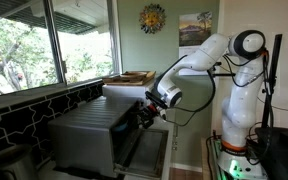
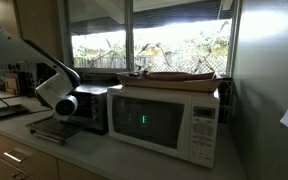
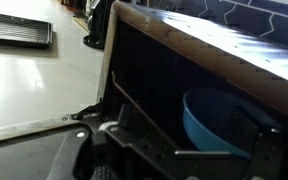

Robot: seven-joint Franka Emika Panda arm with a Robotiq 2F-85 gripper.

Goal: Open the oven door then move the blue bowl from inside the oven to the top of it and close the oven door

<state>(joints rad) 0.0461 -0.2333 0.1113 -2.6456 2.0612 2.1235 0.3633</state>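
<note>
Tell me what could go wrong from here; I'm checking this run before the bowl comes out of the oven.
1. The blue bowl sits well inside the oven; the open gripper may catch only its rim, so it could slip or tip.
2. The opening looks tight, so the wrist might hit the oven's frame while lifting the bowl out.
3. The oven door lies open under the arm; a low path could press on it.
</note>
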